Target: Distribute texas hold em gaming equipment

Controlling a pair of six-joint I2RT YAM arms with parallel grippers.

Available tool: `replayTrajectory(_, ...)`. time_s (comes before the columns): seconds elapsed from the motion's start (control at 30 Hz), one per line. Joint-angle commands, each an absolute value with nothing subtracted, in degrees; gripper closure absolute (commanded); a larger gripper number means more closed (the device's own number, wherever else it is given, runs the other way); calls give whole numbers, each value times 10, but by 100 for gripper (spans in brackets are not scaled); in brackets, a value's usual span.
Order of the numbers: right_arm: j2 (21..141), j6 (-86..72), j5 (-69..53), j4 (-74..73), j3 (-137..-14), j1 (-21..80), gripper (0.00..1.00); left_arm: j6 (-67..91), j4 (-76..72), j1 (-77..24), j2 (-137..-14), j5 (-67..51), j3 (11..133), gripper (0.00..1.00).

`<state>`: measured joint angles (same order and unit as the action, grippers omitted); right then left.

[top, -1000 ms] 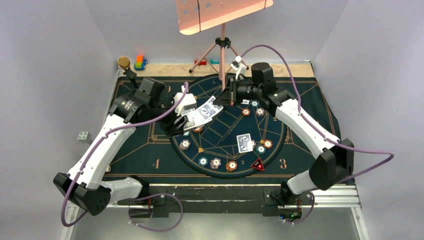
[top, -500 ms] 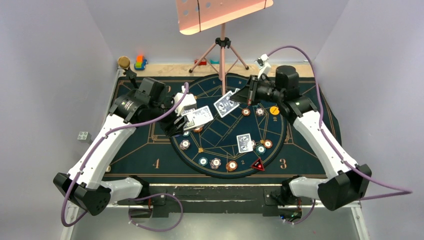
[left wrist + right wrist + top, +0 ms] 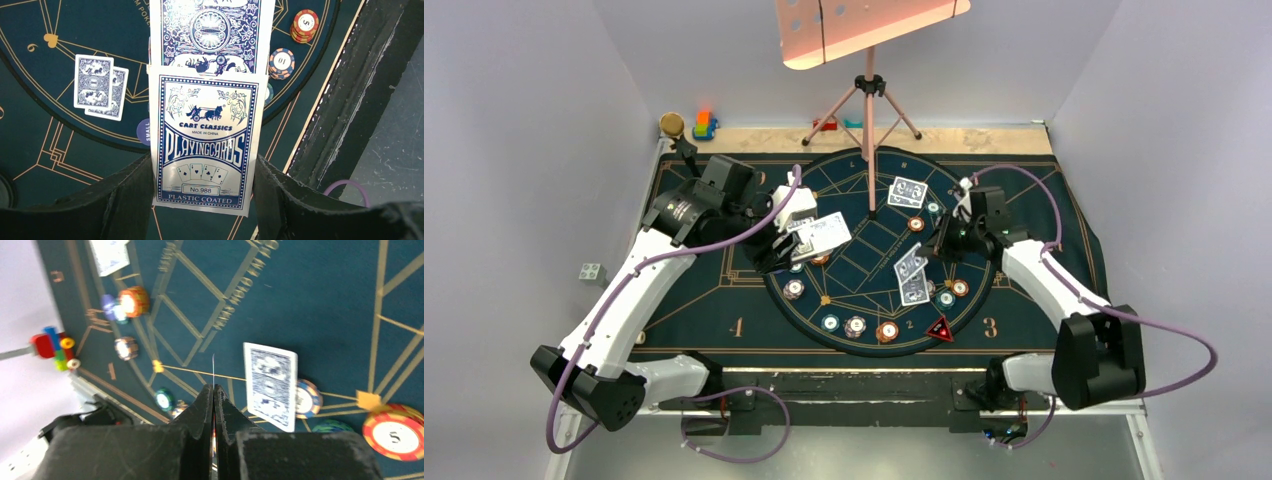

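One card (image 3: pixel 911 263) — pinched edge-on in your right gripper (image 3: pixel 213 390), fingers together — has moved from the card pack (image 3: pixel 207 135), clamped in your left gripper (image 3: pixel 202 172), down beside the dealt card (image 3: pixel 270 386) on the near-right; releasing it there likely completes that hand.

The table (image 3: pixel 984 138) carries a mat (image 3: pixel 704 300) and toy blocks (image 3: pixel 705 125).

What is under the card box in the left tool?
The mat, with a blue disc marked SMALL peeking out at the left edge of the box and a teal chip at the right. Anything straight beneath the box is covered.
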<state>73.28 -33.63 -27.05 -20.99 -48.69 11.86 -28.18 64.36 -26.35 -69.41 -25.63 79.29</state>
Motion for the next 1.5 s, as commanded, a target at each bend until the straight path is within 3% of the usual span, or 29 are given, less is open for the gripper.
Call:
replayTrajectory(0.0, 737, -348, -175, -196, -460, 117, 100, -293, 634, -261, -685, -283, 805, 100)
replayTrajectory(0.2, 771, -338, -99, -229, -453, 118, 100, -293, 637, -261, -689, -291, 808, 100)
replayTrajectory(0.37, 782, -350, -89, -247, -438, 119, 67, -295, 639, -261, -693, -297, 814, 100)
replayTrajectory(0.7, 672, -358, 11, -362, -519, 132, 57, -301, 644, -261, -694, -303, 817, 100)
replayTrajectory(0.77, 656, -345, -10, -356, -554, 149, 51, -301, 645, -261, -694, -304, 816, 100)
replayTrajectory(0.93, 665, -327, -188, -261, -634, 208, 22, -301, 646, -261, -696, -306, 816, 100)
replayTrajectory(1.0, 692, -332, -235, -235, -667, 227, 16, -301, 646, -261, -696, -305, 817, 100)
replayTrajectory(1.23, 776, -360, -345, -143, -735, 280, 10, -300, 646, -261, -696, -300, 820, 100)
replayTrajectory(1.47, 854, -337, -377, -170, -795, 331, 6, -297, 646, -261, -699, -301, 832, 100)
